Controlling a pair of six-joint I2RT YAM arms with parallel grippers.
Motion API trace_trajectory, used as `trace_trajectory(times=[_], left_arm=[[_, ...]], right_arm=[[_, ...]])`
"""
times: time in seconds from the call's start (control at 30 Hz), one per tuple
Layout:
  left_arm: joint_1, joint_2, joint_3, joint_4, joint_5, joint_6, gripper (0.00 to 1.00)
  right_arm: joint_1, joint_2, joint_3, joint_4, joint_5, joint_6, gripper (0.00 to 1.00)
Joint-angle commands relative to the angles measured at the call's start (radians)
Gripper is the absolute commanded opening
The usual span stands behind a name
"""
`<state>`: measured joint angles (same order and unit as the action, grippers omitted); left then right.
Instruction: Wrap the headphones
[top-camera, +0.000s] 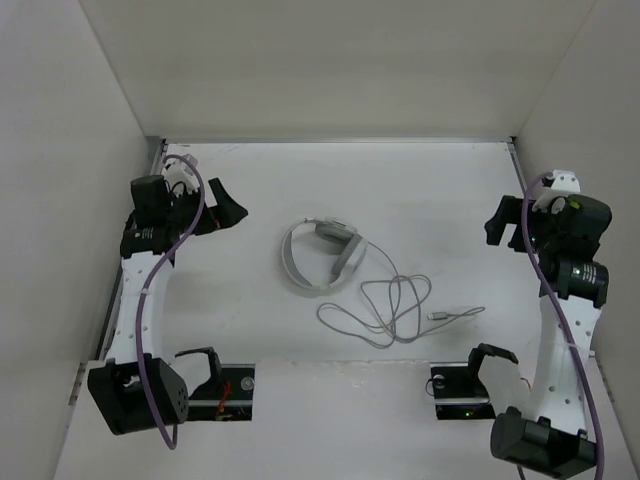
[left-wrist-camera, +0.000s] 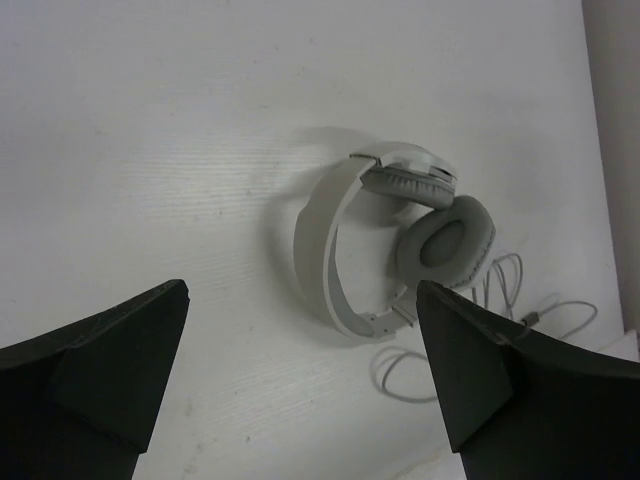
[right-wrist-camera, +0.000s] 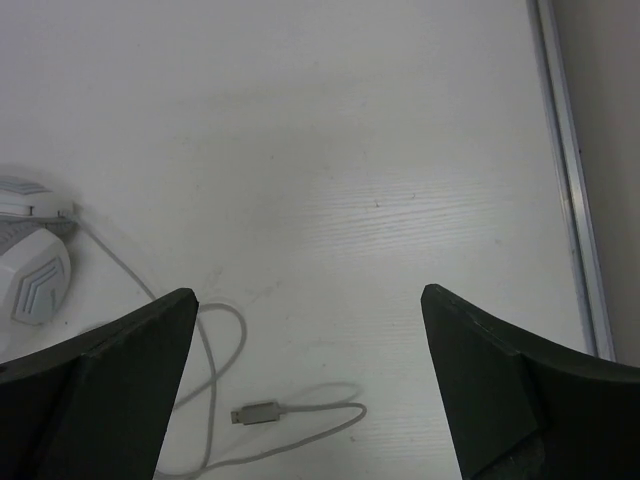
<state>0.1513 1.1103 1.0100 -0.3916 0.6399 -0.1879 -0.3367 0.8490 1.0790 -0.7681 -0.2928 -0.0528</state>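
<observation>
We work over a pale white table (top-camera: 430, 190) boxed in by plain walls (top-camera: 340, 60) at the back and on both sides. A thin metal rail (right-wrist-camera: 565, 180) runs along the table's right edge, and a like strip lines the far edge. The widest bare stretch lies across the far half and between the arms and the centre.

The left gripper (top-camera: 232, 212) hangs near the far left corner with its fingers spread wide and nothing between them. The right gripper (top-camera: 500, 222) hangs near the right wall, also spread and empty.

The headphones (top-camera: 347, 258) lie flat at mid-table, earcups folded inward, well apart from both grippers. Their cable (top-camera: 398, 318) sprawls in loose loops toward us and rightward, ending in the plug (right-wrist-camera: 258, 412) on bare surface.
</observation>
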Motion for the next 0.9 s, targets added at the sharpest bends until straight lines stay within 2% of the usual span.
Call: trace_trajectory(times=[0.0, 0.1, 0.27, 0.4, 0.5, 0.6, 0.7, 0.77, 0.87], left_arm=[[-0.044, -0.052, -0.005, 0.099, -0.136, 0.051, 1.0], [-0.106, -0.023, 0.027, 0.076, -0.27, 0.149, 1.0], [-0.27, 0.066, 0.085, 0.097, -0.713, 0.347, 1.0], [-0.382, 0.15, 0.13, 0.093, -0.885, 0.375, 1.0], [-0.465, 0.194, 0.159, 0.074, -0.902, 0.364, 0.99], [-0.534, 0.218, 0.194, 0.039, -0.835, 0.366, 0.96], [-0.549, 0.255, 0.21, 0.01, -0.726, 0.341, 0.95], [-0.546, 0.29, 0.203, 0.005, -0.706, 0.306, 1.0], [-0.548, 0.348, 0.197, -0.015, -0.678, 0.246, 1.0]], right_arm=[[-0.006, -0.065, -0.005, 0.102, 0.006, -0.012, 1.0], [0.008, -0.077, -0.036, 0.151, 0.007, -0.056, 1.0], [0.017, -0.025, -0.083, 0.295, 0.049, -0.058, 1.0], [0.055, 0.076, -0.071, 0.346, 0.089, -0.059, 1.0], [0.096, 0.149, -0.05, 0.352, 0.061, -0.033, 1.0], [0.115, 0.214, -0.047, 0.351, 0.043, 0.016, 1.0], [0.123, 0.246, -0.065, 0.381, 0.035, 0.013, 1.0], [0.124, 0.237, -0.068, 0.42, 0.037, 0.007, 1.0], [0.133, 0.194, -0.077, 0.502, 0.027, 0.002, 1.0]])
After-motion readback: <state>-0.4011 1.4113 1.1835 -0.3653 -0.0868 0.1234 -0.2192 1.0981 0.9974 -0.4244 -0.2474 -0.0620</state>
